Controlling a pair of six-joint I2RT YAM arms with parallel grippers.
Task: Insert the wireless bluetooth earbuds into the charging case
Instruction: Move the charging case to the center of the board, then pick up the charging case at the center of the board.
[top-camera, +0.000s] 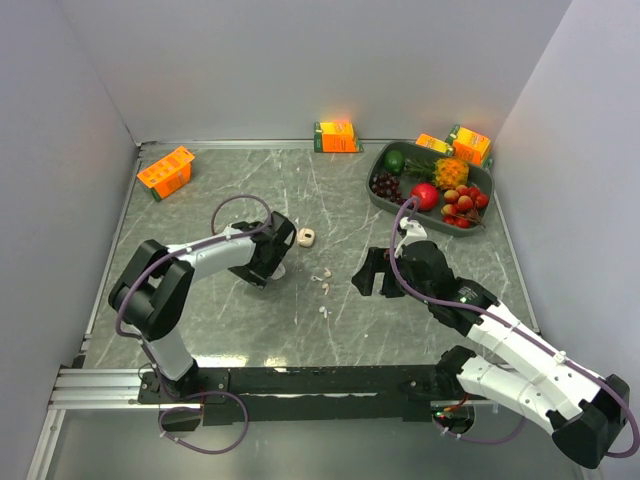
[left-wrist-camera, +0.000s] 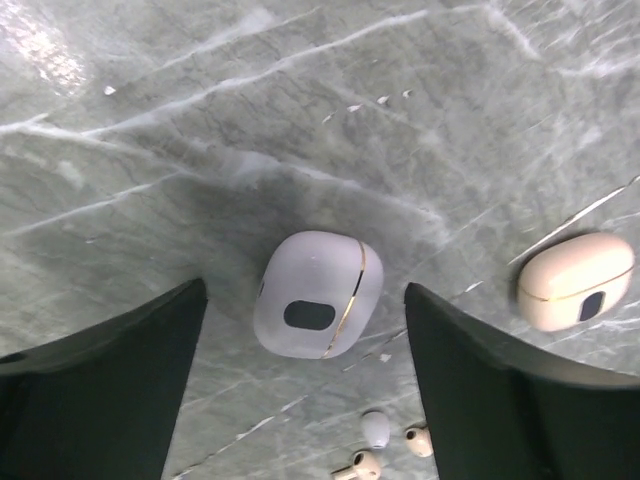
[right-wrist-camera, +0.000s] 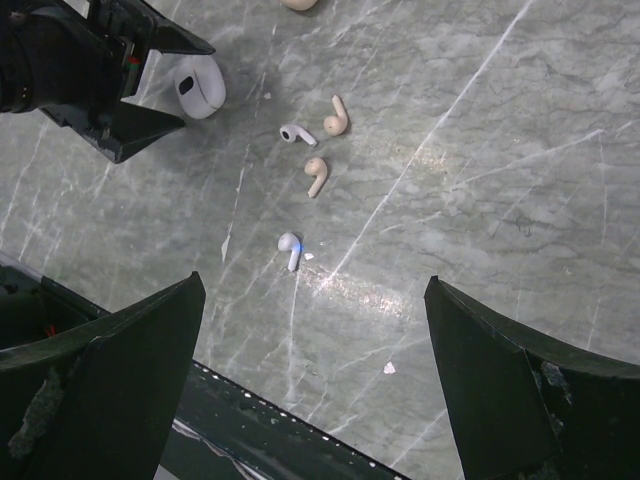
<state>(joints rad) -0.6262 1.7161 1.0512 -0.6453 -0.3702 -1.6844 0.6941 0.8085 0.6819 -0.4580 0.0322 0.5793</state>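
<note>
A white charging case (left-wrist-camera: 318, 308) lies shut on the marble table, between the spread fingers of my left gripper (left-wrist-camera: 303, 290), touched by neither finger. It also shows in the right wrist view as the white case (right-wrist-camera: 200, 88) beside the left gripper (right-wrist-camera: 130, 90). A beige case (left-wrist-camera: 577, 281) lies to its right, seen from above as the beige case (top-camera: 306, 237). Several earbuds lie loose: white ones (right-wrist-camera: 296, 133) (right-wrist-camera: 290, 248) and beige ones (right-wrist-camera: 336, 117) (right-wrist-camera: 316, 175). My right gripper (right-wrist-camera: 312, 282) hangs open above the table near them, holding nothing.
A grey tray (top-camera: 378, 200) of toy fruit stands at the back right. Orange cartons stand at the back left (top-camera: 166, 170), back middle (top-camera: 336, 135) and back right (top-camera: 470, 143). The black rail (top-camera: 330, 380) runs along the near edge.
</note>
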